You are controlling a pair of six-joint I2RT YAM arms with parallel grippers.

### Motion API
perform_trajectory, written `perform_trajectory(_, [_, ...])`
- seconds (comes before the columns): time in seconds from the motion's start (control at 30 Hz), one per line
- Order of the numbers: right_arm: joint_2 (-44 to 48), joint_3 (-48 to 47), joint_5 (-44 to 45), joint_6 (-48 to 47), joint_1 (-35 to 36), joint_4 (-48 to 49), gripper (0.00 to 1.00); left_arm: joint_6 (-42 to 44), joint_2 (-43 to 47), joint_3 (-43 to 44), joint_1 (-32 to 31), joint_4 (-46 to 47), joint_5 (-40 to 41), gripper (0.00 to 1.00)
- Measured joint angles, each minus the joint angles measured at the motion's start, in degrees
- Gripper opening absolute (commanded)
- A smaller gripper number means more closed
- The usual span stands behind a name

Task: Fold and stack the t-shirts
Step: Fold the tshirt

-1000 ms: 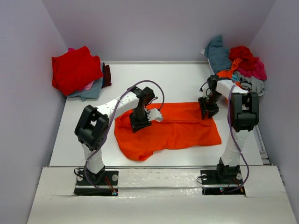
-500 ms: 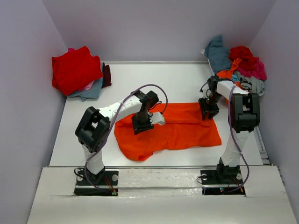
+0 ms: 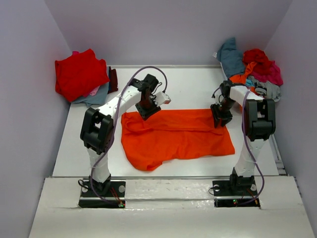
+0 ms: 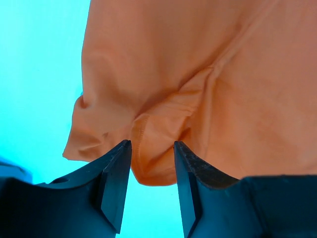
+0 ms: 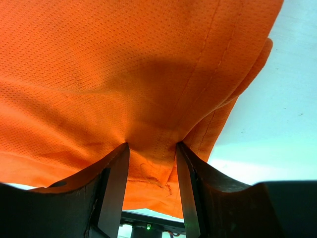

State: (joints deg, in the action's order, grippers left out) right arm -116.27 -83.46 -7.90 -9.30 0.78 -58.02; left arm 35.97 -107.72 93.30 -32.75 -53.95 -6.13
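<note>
1. at the far left corner of the white table [image 3: 188, 82], a folded red t-shirt [image 3: 79, 74] rests on top of a grey-teal t-shirt [image 3: 96, 96]. a sliver of pink shows between them. a dark maroon cloth [image 3: 113, 79] lies just beside the pair, and it is too small in the overhead view to say if it is a shirt.
2. the left gripper [image 3: 147, 106] is above the far edge of the orange t-shirt [image 3: 178, 139], near its left end. in the wrist view its fingers [image 4: 116, 183] stand partly apart. a bunched fold of the hemmed orange edge shows below the gap between them.
3. the orange t-shirt lies spread across the middle of the table between the two arms, its long side running left to right. it is wrinkled, and its near left corner bulges toward the arm bases.
4. the right gripper [image 3: 220, 116] sits on the shirt's far right corner. its fingers [image 5: 114, 183] are also partly apart and stand around a thick gather of the mesh cloth, not yet clamping it.
5. at the far right corner, a loose heap of t-shirts [image 3: 252, 69] in teal, red, magenta, orange and grey is piled against the wall. it lies beyond the right gripper and apart from the spread shirt.
</note>
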Motion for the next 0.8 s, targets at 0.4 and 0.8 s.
perform_trajectory(0.4, [0.0,0.0,0.0,-0.2,0.0,0.0,0.48,-1.9,-4.1,-4.9,2.9,2.1,-4.5,0.51])
perform_trajectory(0.8, [0.0,0.0,0.0,-0.2,0.0,0.0,0.48,-1.5,-4.3,-6.8,2.9,1.4,-10.2,0.51])
